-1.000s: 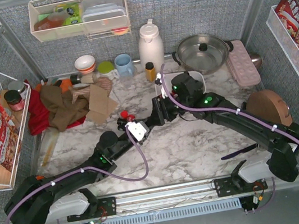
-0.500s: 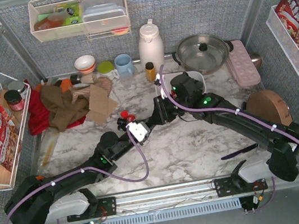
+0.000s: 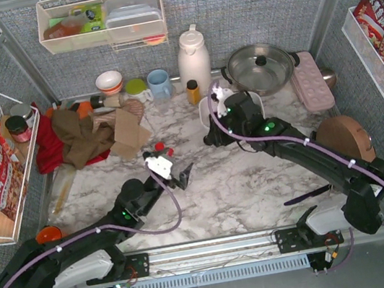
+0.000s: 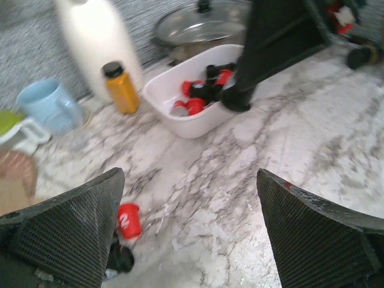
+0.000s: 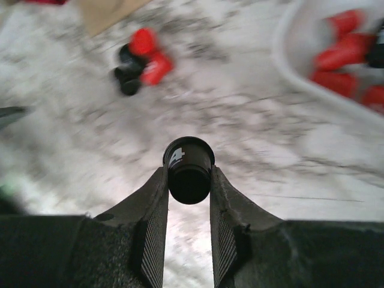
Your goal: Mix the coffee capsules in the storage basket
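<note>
The storage basket [image 4: 198, 123] is a white tray beside the pot, and it holds several red and black coffee capsules [image 4: 195, 105]. In the top view my right arm covers most of the basket [image 3: 204, 113]. My right gripper [image 5: 188, 174] is shut on a black capsule [image 5: 188, 162] marked "4", above the marble just left of the basket [image 5: 288, 66]. My left gripper [image 4: 189, 174] is open and empty over bare marble. Loose red [image 4: 128, 220] and black [image 4: 120, 258] capsules lie by its left finger; the top view shows them on the table [image 3: 160, 151].
A white thermos [image 3: 193, 56], a black-capped yellow bottle [image 3: 193, 91], a blue mug [image 3: 159, 83] and a lidded pot [image 3: 260, 66] stand along the back. A pink tray [image 3: 310, 81] lies at the right, with cloths and cardboard [image 3: 81, 136] at the left.
The two grippers were together at mid-table. My left gripper opened and shifted slightly left. My right jaws closed on the black capsule and shifted toward the basket.
</note>
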